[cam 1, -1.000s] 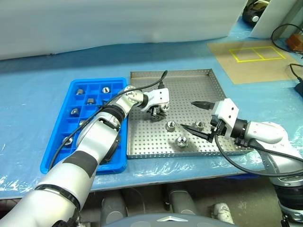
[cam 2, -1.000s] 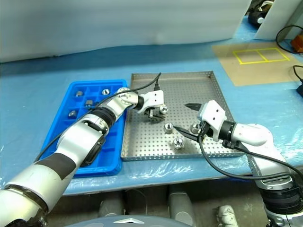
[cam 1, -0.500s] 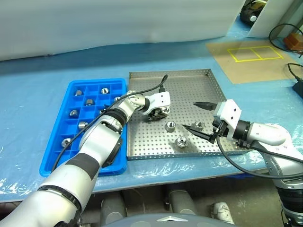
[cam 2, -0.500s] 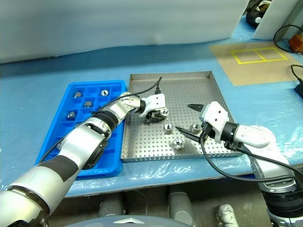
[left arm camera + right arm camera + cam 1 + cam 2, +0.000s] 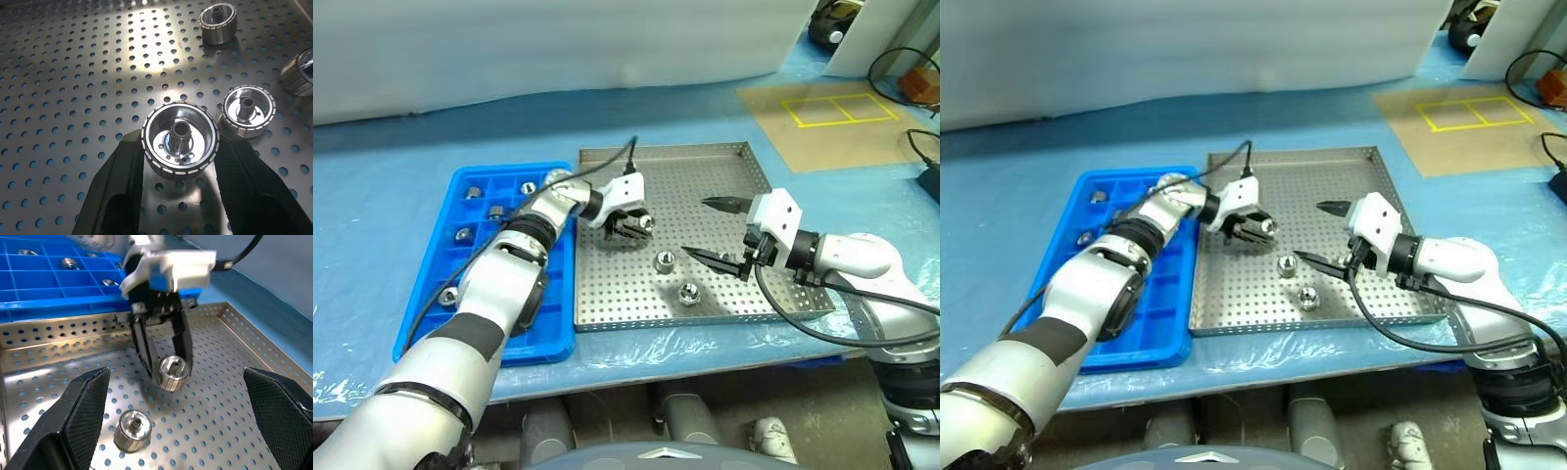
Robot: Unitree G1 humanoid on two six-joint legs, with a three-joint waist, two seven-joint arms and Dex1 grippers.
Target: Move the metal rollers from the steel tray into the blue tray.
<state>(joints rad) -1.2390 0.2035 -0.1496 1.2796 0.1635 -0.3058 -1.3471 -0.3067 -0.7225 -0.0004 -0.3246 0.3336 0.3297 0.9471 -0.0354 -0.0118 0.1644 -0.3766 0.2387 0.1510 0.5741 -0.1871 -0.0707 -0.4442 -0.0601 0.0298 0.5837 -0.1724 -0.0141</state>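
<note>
While the head views show the left hand (image 5: pixel 628 227) as a dark cluster over the steel tray (image 5: pixel 705 162), the left wrist view shows its two black fingers (image 5: pixel 117 186) clamped on either side of a metal roller (image 5: pixel 180 138), held clear above the perforated floor. The right wrist view confirms it from the far side: the gripped roller hangs between the fingertips, off the tray.

Below and beyond the left hand, the left wrist view picks out three more rollers (image 5: pixel 248 113) on the tray floor, one of them cut off at the frame edge. The head views show two lying between the hands (image 5: pixel 665 260), and a third barely visible behind the right hand's lower finger.

The right hand (image 5: pixel 717 233) hovers over the tray with its fingers spread wide apart, holding nothing.

The blue tray (image 5: pixel 429 323) sits on the counter (image 5: pixel 372 225) beside the left arm, which hides some of its compartments; several rollers (image 5: pixel 473 193) rest in separate cells, their full count unclear.
</note>
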